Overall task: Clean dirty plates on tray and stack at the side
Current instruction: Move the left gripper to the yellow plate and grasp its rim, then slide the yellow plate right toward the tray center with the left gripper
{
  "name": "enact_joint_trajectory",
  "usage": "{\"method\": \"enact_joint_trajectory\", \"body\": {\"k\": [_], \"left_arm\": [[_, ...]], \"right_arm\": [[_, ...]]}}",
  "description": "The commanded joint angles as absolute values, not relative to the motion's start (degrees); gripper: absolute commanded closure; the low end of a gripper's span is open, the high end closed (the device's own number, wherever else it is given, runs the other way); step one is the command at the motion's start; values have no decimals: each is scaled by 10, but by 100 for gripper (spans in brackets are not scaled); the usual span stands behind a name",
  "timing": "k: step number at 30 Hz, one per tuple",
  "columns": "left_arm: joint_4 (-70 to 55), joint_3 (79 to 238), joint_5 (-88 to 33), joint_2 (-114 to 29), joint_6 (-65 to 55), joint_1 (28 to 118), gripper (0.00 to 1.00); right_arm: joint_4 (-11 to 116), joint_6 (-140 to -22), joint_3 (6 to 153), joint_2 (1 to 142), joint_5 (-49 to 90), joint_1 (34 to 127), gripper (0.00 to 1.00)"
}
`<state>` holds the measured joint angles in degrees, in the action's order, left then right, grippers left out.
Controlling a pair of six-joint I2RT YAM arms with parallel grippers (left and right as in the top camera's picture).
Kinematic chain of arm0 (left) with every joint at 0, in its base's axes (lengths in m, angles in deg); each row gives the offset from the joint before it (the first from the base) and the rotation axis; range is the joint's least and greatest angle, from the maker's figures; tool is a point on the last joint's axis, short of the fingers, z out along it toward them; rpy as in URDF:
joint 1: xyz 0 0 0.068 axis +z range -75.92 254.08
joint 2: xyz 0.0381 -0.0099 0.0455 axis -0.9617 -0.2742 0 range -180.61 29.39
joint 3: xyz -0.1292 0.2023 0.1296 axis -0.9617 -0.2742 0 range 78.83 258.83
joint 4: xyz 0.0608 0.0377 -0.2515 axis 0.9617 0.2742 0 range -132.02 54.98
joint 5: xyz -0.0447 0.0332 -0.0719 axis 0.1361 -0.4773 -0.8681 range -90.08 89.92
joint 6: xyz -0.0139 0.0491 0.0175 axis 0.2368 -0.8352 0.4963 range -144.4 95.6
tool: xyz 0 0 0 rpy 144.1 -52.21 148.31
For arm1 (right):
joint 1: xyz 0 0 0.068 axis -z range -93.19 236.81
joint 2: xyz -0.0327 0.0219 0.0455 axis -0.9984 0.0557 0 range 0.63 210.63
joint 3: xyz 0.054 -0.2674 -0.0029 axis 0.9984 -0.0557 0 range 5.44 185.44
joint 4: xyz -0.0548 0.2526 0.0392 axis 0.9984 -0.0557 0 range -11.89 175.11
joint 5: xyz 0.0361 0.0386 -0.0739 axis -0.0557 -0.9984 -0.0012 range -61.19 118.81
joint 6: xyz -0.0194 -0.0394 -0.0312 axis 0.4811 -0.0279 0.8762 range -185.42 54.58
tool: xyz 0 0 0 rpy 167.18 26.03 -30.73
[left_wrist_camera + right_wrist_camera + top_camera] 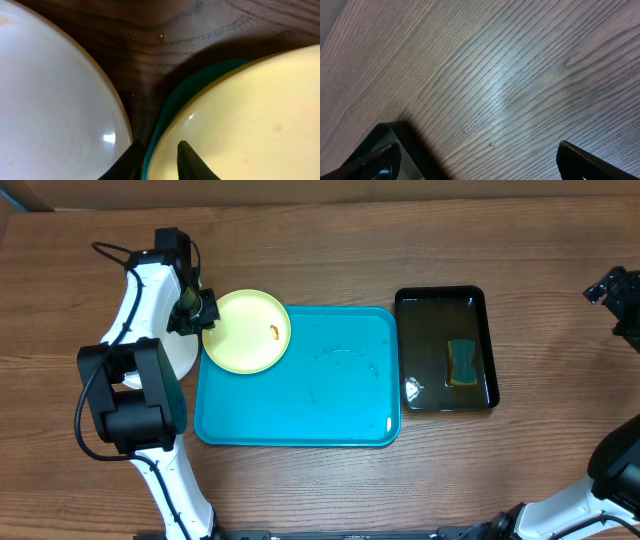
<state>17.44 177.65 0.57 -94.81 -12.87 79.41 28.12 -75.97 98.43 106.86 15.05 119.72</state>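
A pale yellow plate (247, 330) with a small orange smear lies over the far left corner of the turquoise tray (300, 395). My left gripper (205, 313) is part open around its left rim. In the left wrist view one finger of the gripper (157, 152) lies on the plate (240, 120) and the other sits outside the rim, with the tray edge (182, 92) below. A white plate (50, 100) lies just left of the tray, partly hidden under the left arm in the overhead view (180, 358). My right gripper (612, 288) is open and empty over bare table at the far right.
A glossy black basin (410, 350) stands right of the tray and holds liquid and a teal-and-yellow sponge (462, 363). Its corner shows in the right wrist view (382, 150) next to the open right gripper (477, 150). The tray surface is wet.
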Motion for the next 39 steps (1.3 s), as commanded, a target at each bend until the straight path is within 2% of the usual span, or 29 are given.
{"method": "enact_joint_trajectory", "body": {"k": [1,16,29,36,39], "left_arm": [[171,1779,-17,-959,-141,779,77],[188,1772,-31,-959,-141,727,76],[196,1699,-31,-959,-140,660,76],[244,1693,-31,-959,-123,631,88],[255,1692,-29,-959,-119,619,86]], "right_arm": [[284,-764,993,1061,146,1196,0],[284,-764,993,1061,146,1196,0],[284,-764,993,1061,146,1196,0],[284,-764,993,1061,146,1196,0],[284,-764,993,1061,146,1196,0]]}}
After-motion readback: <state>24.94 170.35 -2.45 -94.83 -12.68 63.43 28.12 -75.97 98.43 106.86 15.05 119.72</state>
